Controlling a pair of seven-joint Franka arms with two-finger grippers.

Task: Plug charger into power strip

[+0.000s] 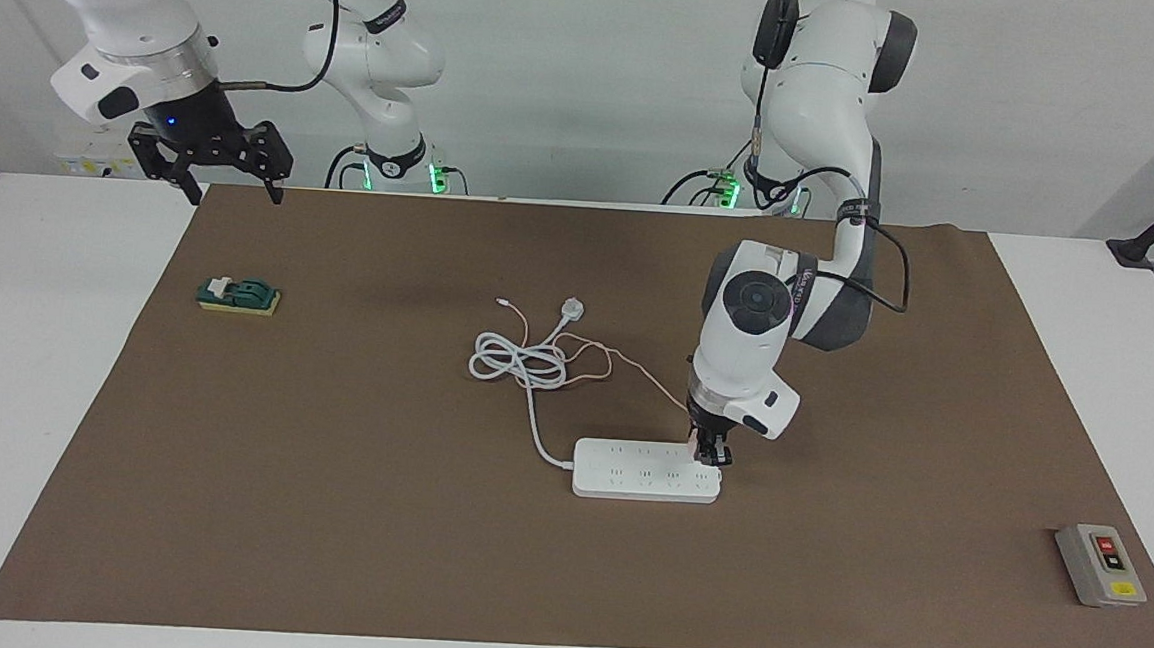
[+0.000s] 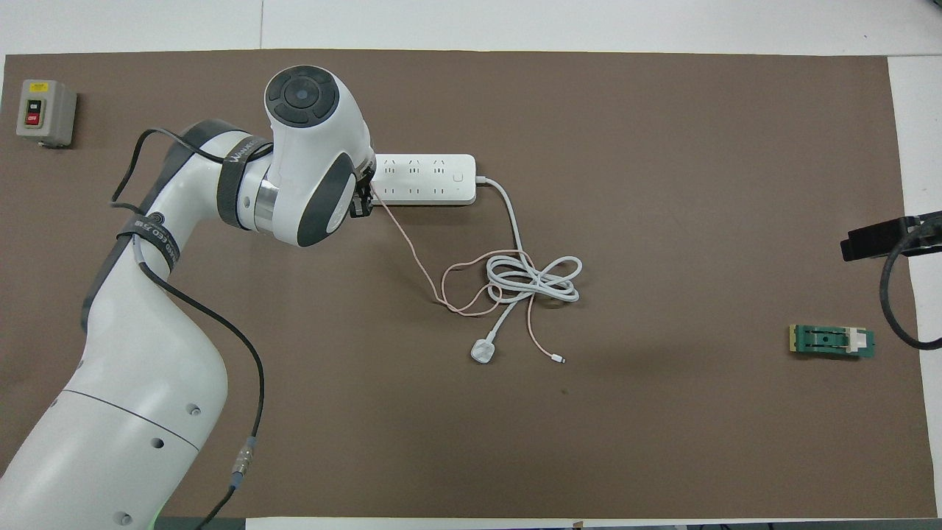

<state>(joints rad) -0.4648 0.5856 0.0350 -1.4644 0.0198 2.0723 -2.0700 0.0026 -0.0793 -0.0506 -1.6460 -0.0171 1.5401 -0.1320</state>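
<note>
The white power strip (image 1: 643, 470) (image 2: 427, 179) lies flat in the middle of the brown mat. My left gripper (image 1: 712, 458) (image 2: 360, 200) points straight down onto the strip's end toward the left arm's side, fingers shut. The charger is almost wholly hidden between those fingers. Its thin pink cable (image 1: 639, 370) (image 2: 412, 250) runs up from the mat into the gripper. I cannot tell whether its prongs are in a socket. My right gripper (image 1: 211, 169) hangs open and empty over the middle of the mat's right edge, waiting.
The strip's thick white cord (image 1: 520, 361) lies coiled with its round plug (image 1: 572, 310) nearer to the robots than the strip. A grey button box (image 1: 1100, 564) sits at the left arm's end, a green and yellow block (image 1: 238, 295) at the right arm's end.
</note>
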